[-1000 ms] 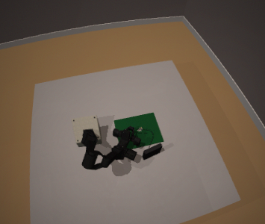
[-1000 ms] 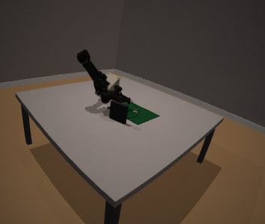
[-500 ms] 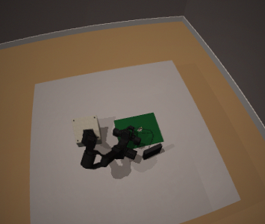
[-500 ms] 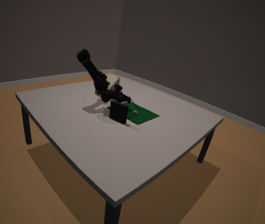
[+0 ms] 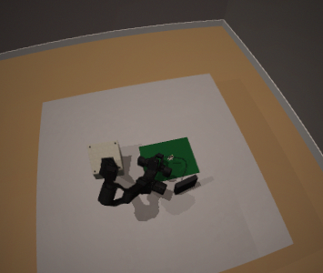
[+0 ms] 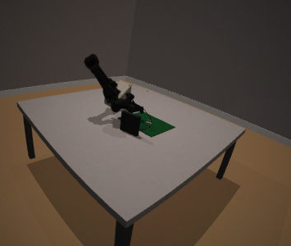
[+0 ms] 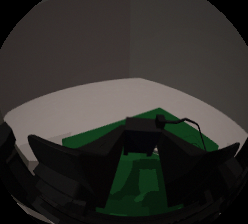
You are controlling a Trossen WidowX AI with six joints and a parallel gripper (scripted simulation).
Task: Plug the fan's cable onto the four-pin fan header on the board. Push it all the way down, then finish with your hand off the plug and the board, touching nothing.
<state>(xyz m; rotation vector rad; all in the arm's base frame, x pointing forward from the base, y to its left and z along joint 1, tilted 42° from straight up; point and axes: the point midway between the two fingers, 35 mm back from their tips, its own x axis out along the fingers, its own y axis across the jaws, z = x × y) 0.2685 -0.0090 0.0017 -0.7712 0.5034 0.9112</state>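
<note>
Gripper fingers of the black six-joint arm [image 5: 134, 192] [image 6: 100, 75] are partly open, closed onto the small black rectangular plug; the gripper [image 5: 161, 156] [image 6: 142, 110] [image 7: 140, 130] holds that plug [image 7: 143, 135] between its tips. In the wrist view the plug sits above the flat green rectangular board [image 5: 186, 151] [image 6: 161, 128] [image 7: 81, 142], not seated on it.

A thin black cable [image 5: 186, 166] [image 6: 151, 123] [image 7: 199, 131] leaves the plug's right side in the wrist view and curves over the board. In the top view it bends back toward the black square fan [image 5: 186, 185] [image 6: 129, 124], which stands upright on the pale bench [image 5: 161, 237] [image 6: 186, 156] [image 7: 59, 107], just beside the board's near edge, toward the right.

A tiny whitish piece [image 5: 170, 157] [image 6: 148, 122] is visible on the board, right of the gripper in the top view; its pins are too small to tell. The cream square block [image 5: 99, 152] [image 6: 124, 88] lies left of the board, apart from it.
</note>
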